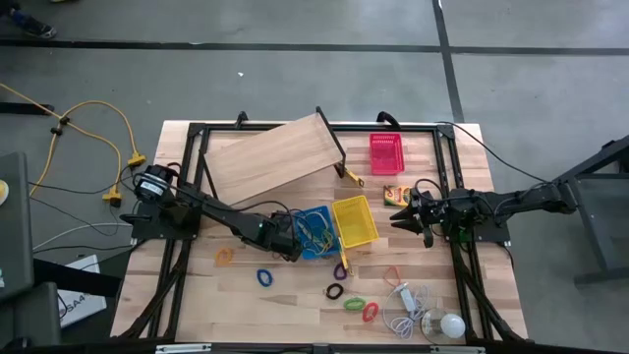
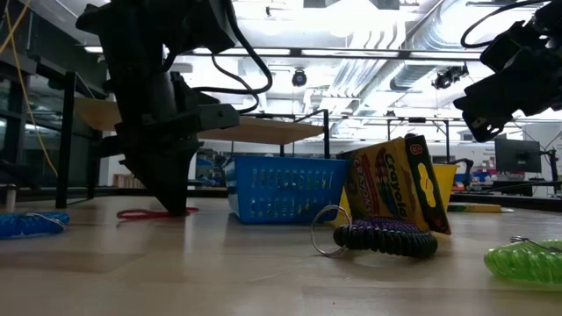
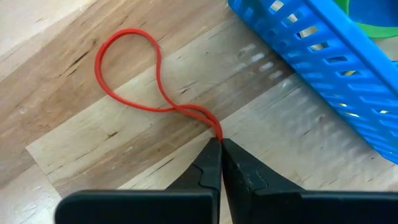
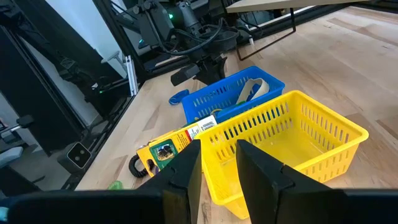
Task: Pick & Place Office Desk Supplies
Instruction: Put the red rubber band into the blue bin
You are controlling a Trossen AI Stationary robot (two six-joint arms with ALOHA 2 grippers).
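Beside blue basket [image 3: 323, 56], pinched red band [image 3: 134, 74]

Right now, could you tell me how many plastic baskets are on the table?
3. The red basket sits alone at the far side; the yellow basket is mid-table; the blue basket sits against it, on the left arm's side. None appears hidden.
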